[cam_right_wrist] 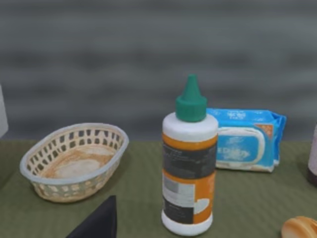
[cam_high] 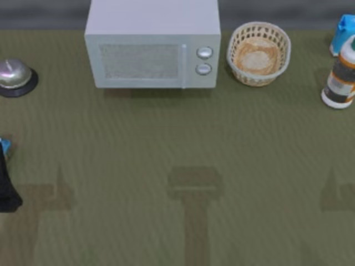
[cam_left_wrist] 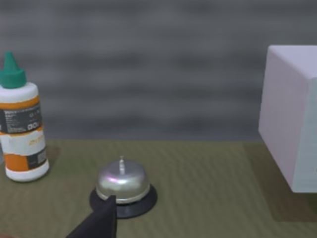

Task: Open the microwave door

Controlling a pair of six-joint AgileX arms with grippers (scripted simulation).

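The microwave point(cam_high: 152, 41) stands at the back of the table, left of centre, and is pale grey-white. Its door point(cam_high: 138, 61), with a speckled mesh window, lies flat against the front, beside two round silver knobs point(cam_high: 204, 60). In the left wrist view one side wall, part of the top and a strip of the front of the microwave point(cam_left_wrist: 292, 119) show. My left gripper point(cam_high: 6, 191) sits at the table's left edge, far from the door, and a dark part of it point(cam_left_wrist: 99, 223) points toward the bell. My right gripper point(cam_right_wrist: 99, 223) is outside the top view and faces the basket and a bottle.
A silver call bell point(cam_high: 15, 75) sits left of the microwave. A wicker basket point(cam_high: 259, 52) stands to its right. An orange-and-white bottle point(cam_high: 341, 75) and a blue wipes pack point(cam_high: 344, 33) are at the far right. Another bottle point(cam_left_wrist: 20, 124) stands beyond the bell.
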